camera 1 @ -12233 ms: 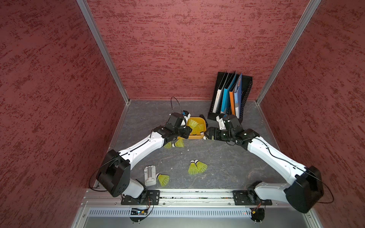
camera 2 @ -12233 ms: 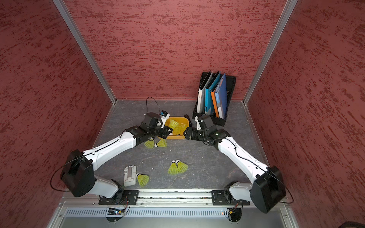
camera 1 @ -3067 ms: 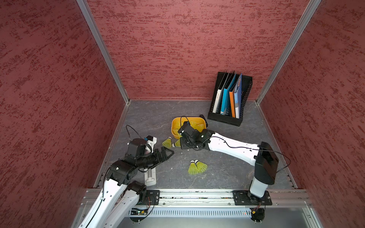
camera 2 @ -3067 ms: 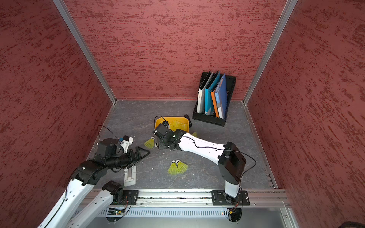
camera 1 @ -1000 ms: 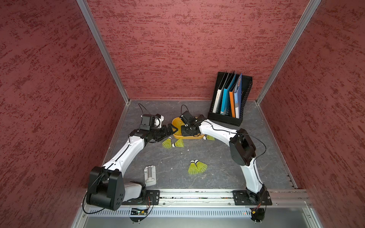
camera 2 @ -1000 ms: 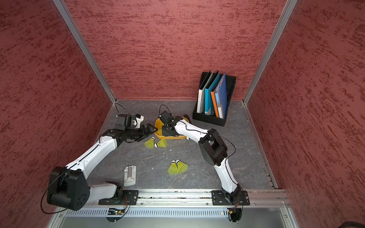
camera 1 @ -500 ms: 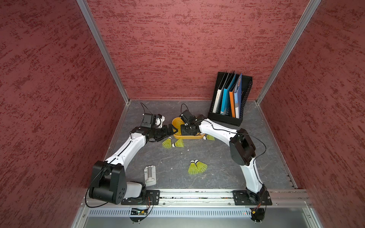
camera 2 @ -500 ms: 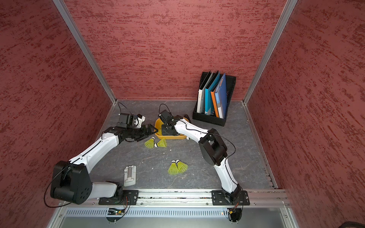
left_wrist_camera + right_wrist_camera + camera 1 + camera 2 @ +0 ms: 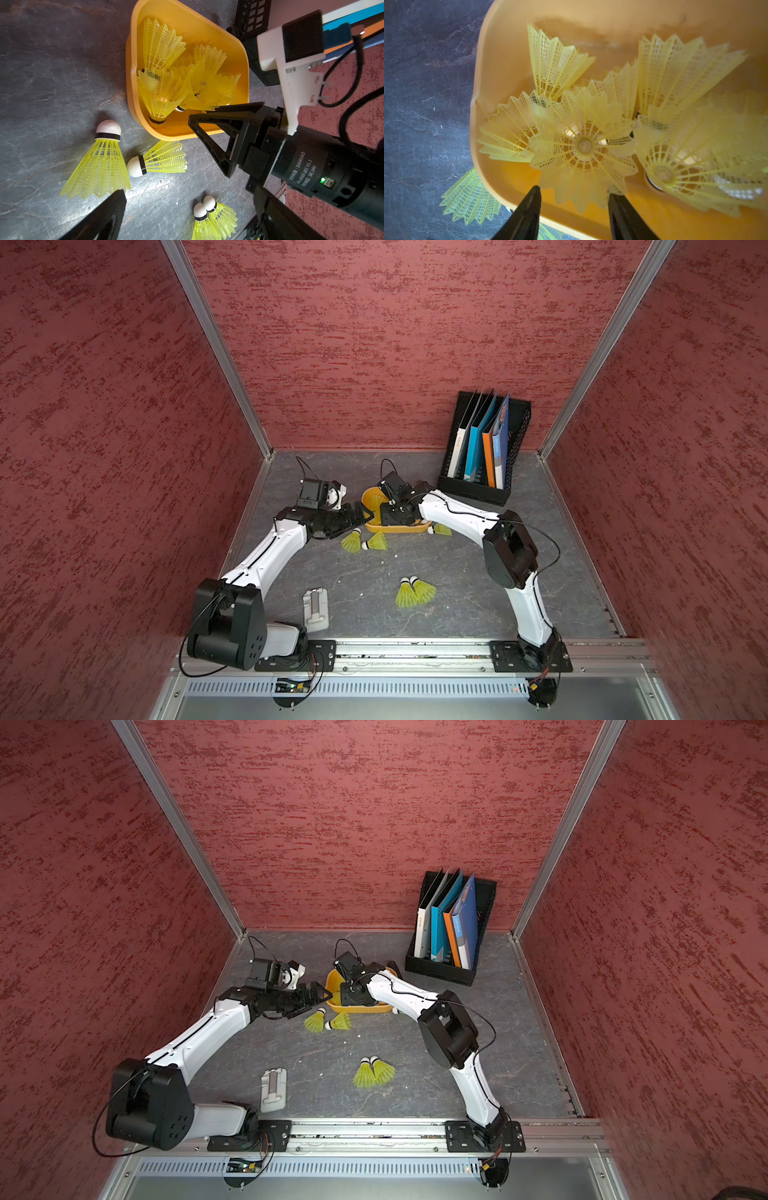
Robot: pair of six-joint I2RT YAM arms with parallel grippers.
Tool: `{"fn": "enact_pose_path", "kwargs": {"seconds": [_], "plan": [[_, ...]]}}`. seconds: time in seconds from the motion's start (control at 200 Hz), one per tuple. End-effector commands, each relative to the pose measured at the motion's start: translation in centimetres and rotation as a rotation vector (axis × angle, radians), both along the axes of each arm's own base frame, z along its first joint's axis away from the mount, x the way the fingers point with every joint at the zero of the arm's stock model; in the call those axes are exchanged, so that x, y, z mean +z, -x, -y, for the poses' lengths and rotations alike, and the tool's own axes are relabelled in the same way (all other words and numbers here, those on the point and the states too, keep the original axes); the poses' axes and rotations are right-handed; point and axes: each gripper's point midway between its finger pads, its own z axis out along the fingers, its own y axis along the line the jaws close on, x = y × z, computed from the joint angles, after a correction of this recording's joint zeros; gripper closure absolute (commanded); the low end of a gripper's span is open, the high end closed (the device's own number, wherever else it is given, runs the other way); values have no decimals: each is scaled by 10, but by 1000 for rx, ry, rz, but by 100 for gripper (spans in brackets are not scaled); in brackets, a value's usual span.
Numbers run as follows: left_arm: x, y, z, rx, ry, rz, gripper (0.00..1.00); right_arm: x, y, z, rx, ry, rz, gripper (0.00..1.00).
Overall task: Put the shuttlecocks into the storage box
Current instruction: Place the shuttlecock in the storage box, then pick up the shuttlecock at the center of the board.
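Since both wrist cams cover it: the storage box (image 9: 368, 498) sits toward the back of the table (image 9: 457, 605), to the left of the black file rack (image 9: 478, 489) and clear of it. Several shuttlecocks (image 9: 162, 45) are piled inside with skirts overlapping, some tip-down, some lying over.

My right gripper (image 9: 573, 191) is over the front part of the box, pointing down into it. Its fingers (image 9: 527, 214) are parted to roughly one skirt's width. One upright shuttlecock (image 9: 583, 145) stands tip-down directly below, its skirt edge reaching in between my tips. Nothing looks pinched. Can't tell if either pad brushes the skirt.

My left gripper (image 9: 321, 994) is raised at the box's left end. Its tips are over the rim. Its fingers are spread wide with nothing between them. The left wrist view clearly shows both fingers.

Loose on the table, in both top views:
- front pair (image 9: 352, 541): just ahead of the box's front-left corner, side by side, both on their sides.
- corner shuttlecock (image 9: 442, 529): just beside the box's front-right corner, mostly hidden by my right arm in a top view.
- near pair (image 9: 406, 596): mid-table, well apart from the box, touching each other, white tips pointing away from my bases.

A grey plastic piece (image 9: 316, 608) lies near my left base.
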Motion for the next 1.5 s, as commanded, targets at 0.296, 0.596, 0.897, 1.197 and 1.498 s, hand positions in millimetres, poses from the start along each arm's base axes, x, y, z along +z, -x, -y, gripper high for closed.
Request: {"fn": "enact_pose_path", "kwargs": {"seconds": [0.296, 0.596, 0.897, 1.197, 1.498], "plan": [[15, 2, 2, -47, -36, 72, 0, 76, 9, 25, -38, -51, 119, 37], [34, 18, 24, -195, -118, 226, 0, 93, 49, 73, -37, -30, 166, 37], [26, 73, 72, -515, -165, 281, 0, 66, 100, 125, -36, 33, 126, 39], [12, 94, 107, -646, -186, 291, 0, 44, 108, 167, -206, 32, 47, 43], [-8, 95, 142, -653, -194, 274, 0, 39, 99, 180, -275, -28, -7, 48]]}}
